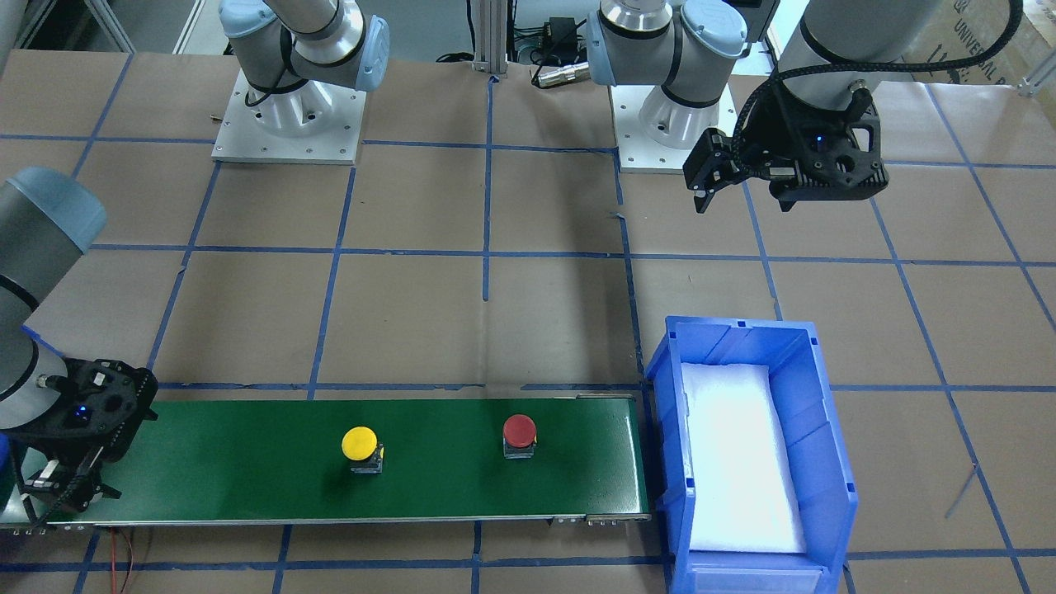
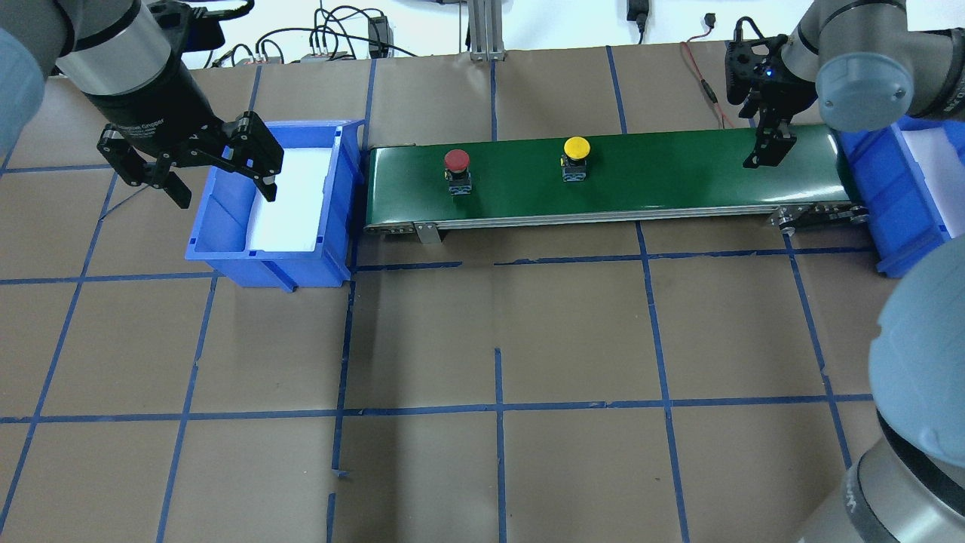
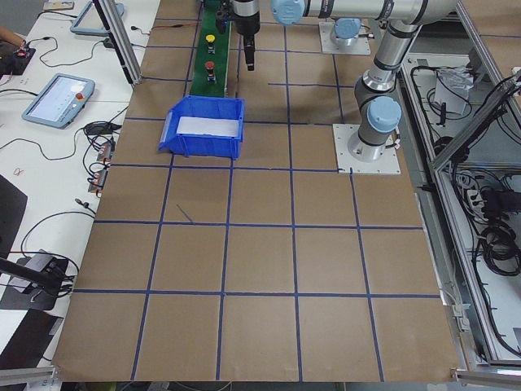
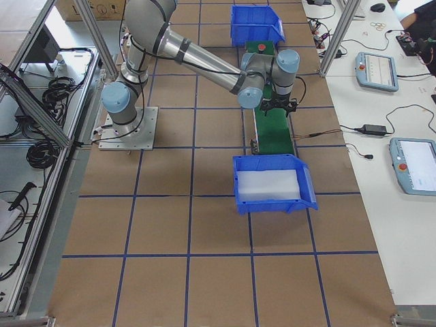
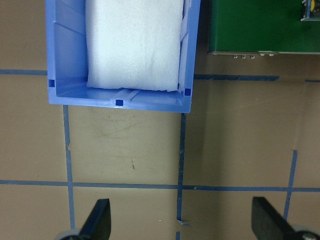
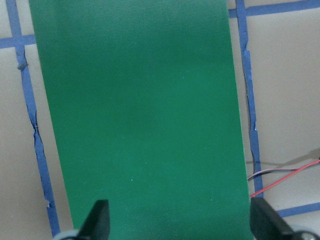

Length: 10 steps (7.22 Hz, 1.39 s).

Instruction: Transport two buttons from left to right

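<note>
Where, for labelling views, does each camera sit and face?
Front-facing: across table, facing robot; both bases.
Overhead: behind robot, downward; left gripper, right gripper.
Exterior left: table's left end; left arm nearer.
Exterior right: right end; right arm nearer.
Left wrist: down onto blue bin; own fingertips.
Right wrist: above green belt; own fingertips.
Shared: first two show yellow button, red button.

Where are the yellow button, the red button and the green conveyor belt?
yellow button point(image 1: 359, 443), front-facing view, round cap.
red button point(image 1: 520, 430), front-facing view, round cap.
green conveyor belt point(image 1: 247, 462), front-facing view, bare surface.
</note>
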Each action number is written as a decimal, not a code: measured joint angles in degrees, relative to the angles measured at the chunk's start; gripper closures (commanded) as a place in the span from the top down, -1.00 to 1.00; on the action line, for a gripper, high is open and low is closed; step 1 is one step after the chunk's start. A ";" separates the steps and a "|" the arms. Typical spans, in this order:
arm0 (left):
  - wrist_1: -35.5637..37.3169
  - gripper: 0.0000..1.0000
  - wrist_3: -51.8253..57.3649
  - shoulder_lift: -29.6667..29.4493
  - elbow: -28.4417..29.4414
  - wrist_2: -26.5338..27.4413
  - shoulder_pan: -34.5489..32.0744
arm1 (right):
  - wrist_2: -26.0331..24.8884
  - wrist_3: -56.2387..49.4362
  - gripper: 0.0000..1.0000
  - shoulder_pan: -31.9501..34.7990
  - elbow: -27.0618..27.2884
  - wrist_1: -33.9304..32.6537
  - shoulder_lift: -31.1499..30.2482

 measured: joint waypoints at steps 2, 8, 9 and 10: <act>0.08 1.00 -0.07 0.00 0.11 1.03 -0.11 | -0.01 0.10 1.00 0.00 0.02 -0.42 -0.09; 3.17 1.00 -0.36 -0.21 0.35 0.44 -0.58 | 0.36 0.46 0.99 0.00 0.09 -0.58 -0.34; 2.97 1.00 -0.22 -0.17 0.33 0.39 -0.96 | 0.36 0.49 0.99 0.00 0.13 -0.58 -0.34; 2.67 1.00 -0.18 -0.17 0.50 0.41 -1.03 | 0.34 0.52 0.99 0.00 0.28 -0.77 -0.34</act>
